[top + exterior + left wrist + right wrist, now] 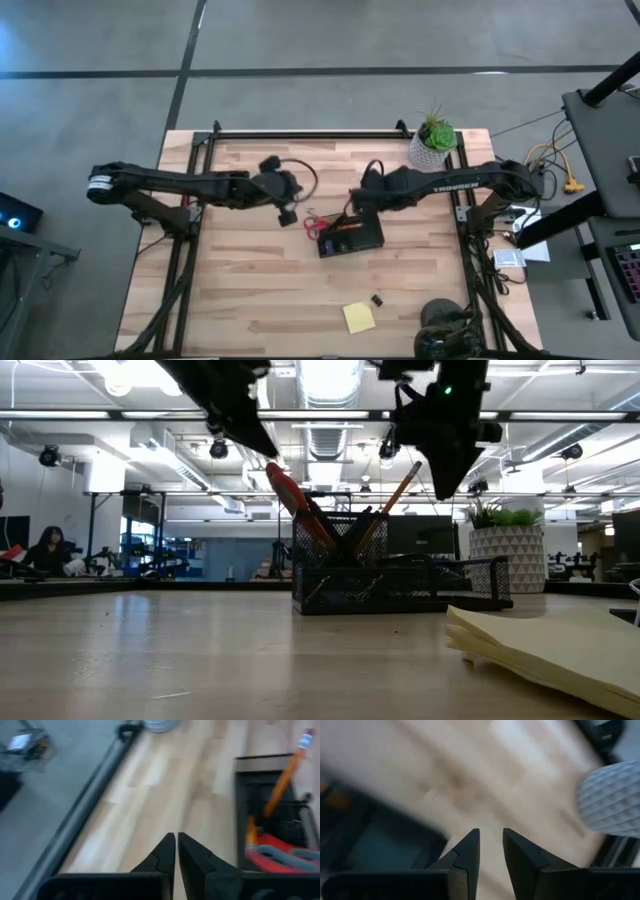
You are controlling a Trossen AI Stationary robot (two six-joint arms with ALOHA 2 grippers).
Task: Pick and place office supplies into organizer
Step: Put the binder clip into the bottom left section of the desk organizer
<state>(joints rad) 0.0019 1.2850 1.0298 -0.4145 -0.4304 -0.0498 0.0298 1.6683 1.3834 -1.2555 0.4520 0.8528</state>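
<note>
The black mesh organizer (352,238) stands mid-table; the low view shows it (400,578) holding red-handled scissors (290,495), an orange pencil (400,490) and dark pens, all leaning upright. My left gripper (286,212) hovers just left of it, shut and empty; its wrist view shows the organizer (272,815), the pencil (284,777) and the scissors (272,856). My right gripper (356,200) hangs above the organizer's far edge, narrowly open and empty (491,840). The yellow sticky-note pad (358,317) and a black binder clip (377,299) lie flat near the table's near edge.
A green plant in a white pot (432,142) stands at the table's far right corner, close behind my right arm. A black metal frame (300,134) runs along the far edge and sides. Bare wood lies left of and in front of the organizer.
</note>
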